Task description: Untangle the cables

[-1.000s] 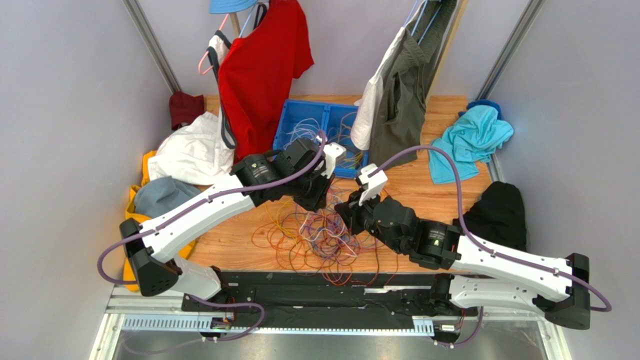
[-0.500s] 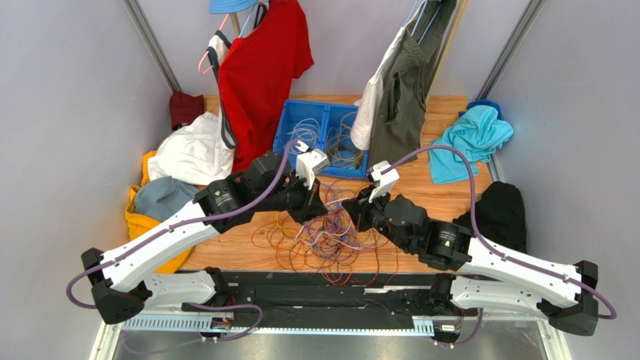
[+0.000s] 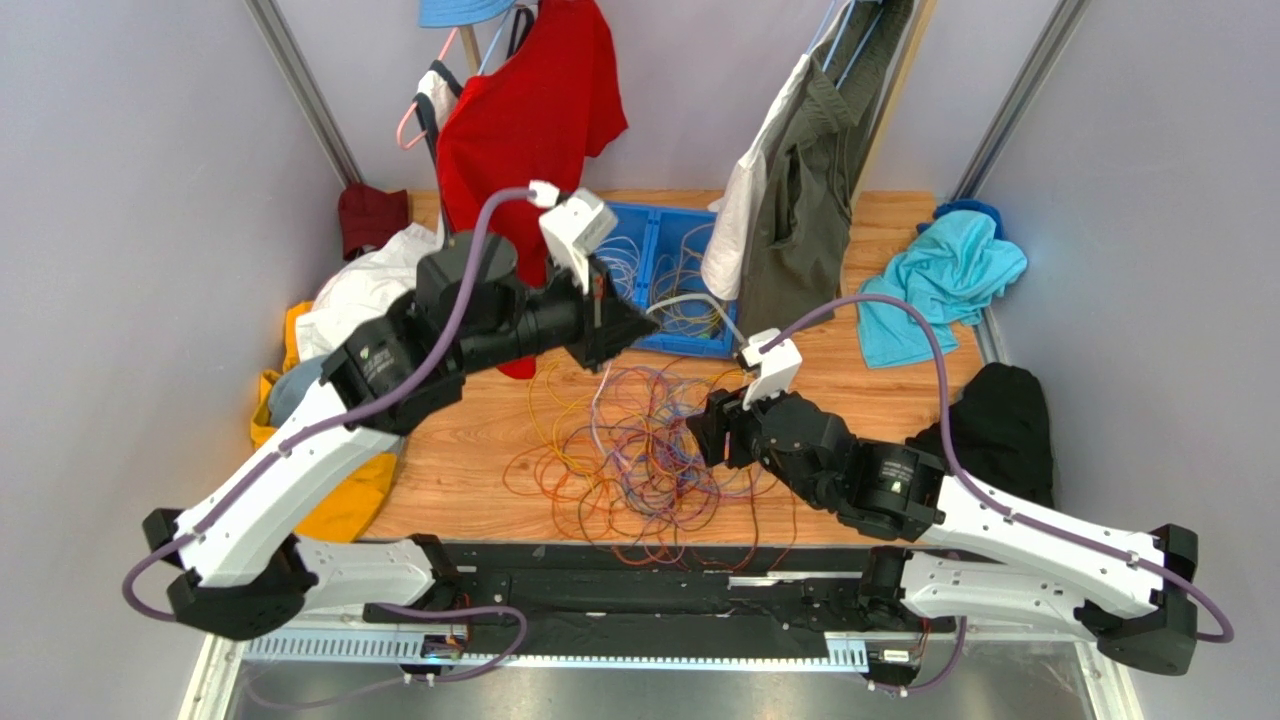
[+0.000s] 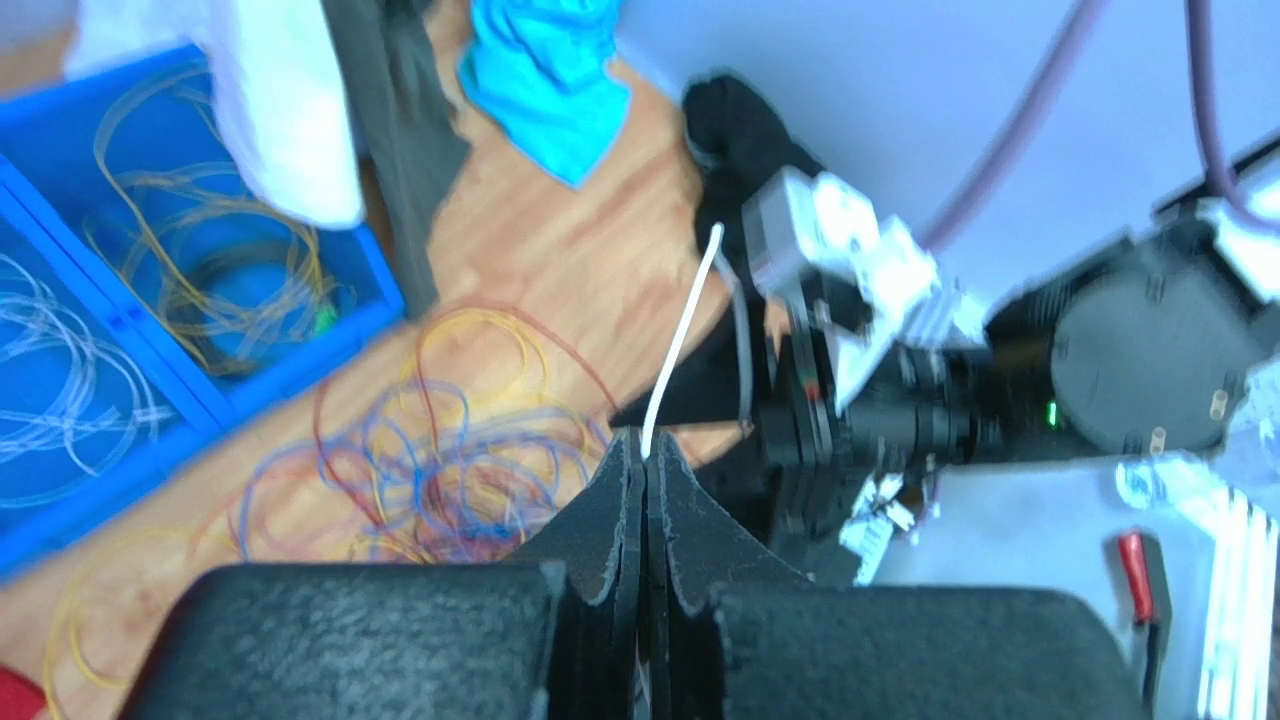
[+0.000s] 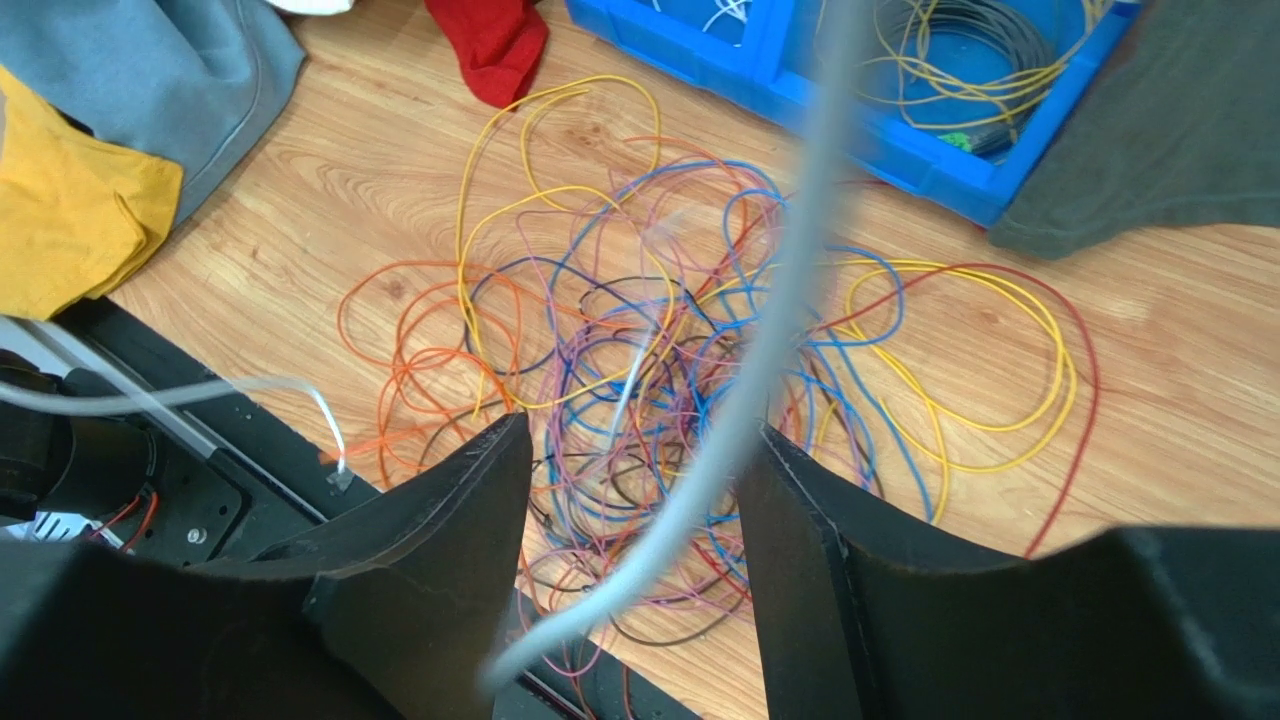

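Note:
The cables lie as a tangle of orange, yellow, purple, blue and red loops on the wooden table, also seen under the right wrist. My left gripper is raised near the blue bin and is shut on a white cable at its tips. That white cable arcs across to my right gripper. The right gripper is open above the tangle. The white cable runs loosely above its fingers, blurred.
A blue bin with more coiled wires stands behind the tangle. Hanging red shirt and dark garment are at the back. White cloth, teal cloth and black cloth ring the table.
My left arm rose and swung back toward the bin, drawing the white cable up out of the pile. The right gripper opened and let the cable go.

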Motion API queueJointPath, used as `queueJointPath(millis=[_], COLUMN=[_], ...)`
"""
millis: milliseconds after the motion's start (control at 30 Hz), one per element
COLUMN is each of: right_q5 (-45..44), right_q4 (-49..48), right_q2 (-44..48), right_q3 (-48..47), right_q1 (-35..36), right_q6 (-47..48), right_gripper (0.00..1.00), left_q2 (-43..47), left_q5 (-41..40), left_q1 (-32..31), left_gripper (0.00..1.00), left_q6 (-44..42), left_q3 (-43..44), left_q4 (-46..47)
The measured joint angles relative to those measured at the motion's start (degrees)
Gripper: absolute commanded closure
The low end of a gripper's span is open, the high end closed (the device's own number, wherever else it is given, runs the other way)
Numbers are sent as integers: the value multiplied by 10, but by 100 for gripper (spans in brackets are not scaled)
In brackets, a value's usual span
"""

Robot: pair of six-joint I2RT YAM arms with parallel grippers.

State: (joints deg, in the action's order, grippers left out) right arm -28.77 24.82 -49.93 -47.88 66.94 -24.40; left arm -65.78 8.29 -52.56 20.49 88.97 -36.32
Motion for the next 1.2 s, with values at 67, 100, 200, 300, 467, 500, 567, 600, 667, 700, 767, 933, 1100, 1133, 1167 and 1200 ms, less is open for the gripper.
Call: queueJointPath(millis=[67,100,200,300,467,500,567,600,667,700,767,933,1100,1133,1167,1200], right_q5=[-7,-11,-19,-23,-16,-10,-1,4,19,27,41,67,70,72,75,78], right_q4=[8,14,24,31,39,31,13,-1,-28,-45,-71,-138,-224,-235,-247,-259], right_q2=[11,18,30,40,69,78,90,93,83,73,45,-10,-66,-77,-90,-103], right_q3=[0,0,0,1,6,13,36,51,80,95,115,138,137,137,137,137], right_q1=[0,0,0,0,0,0,0,0,0,0,0,0,-1,-2,-3,-3], right_q6=[0,0,0,0,0,0,2,2,2,1,-1,-3,-3,-4,-5,-7], right_gripper=[44,44,43,43,36,35,34,34,34,34,34,34,36,39,41,51], left_q2=[-40,-61,-118,-181,-275,-289,-300,-303,-303,-303,-302,-302,-301,-300,-298,-296], left_q5=[-6,-10,-20,-28,-43,-43,-40,-38,-30,-26,-21,-13,-7,-7,-6,-6], left_q1=[9,13,26,45,75,79,82,82,81,81,81,81,81,81,81,81], left_gripper=[100,100,100,100,100,100,100,100,100,100,100,100,100,100,100,100], left_q6=[0,0,-1,-2,-4,-5,-4,-4,-3,-2,-2,-2,0,0,0,0], left_q3=[64,96,180,268,380,387,385,383,376,376,376,377,377,377,375,374], left_q4=[-19,-34,-75,-128,-208,-218,-234,-238,-244,-244,-243,-248,-253,-253,-252,-253])
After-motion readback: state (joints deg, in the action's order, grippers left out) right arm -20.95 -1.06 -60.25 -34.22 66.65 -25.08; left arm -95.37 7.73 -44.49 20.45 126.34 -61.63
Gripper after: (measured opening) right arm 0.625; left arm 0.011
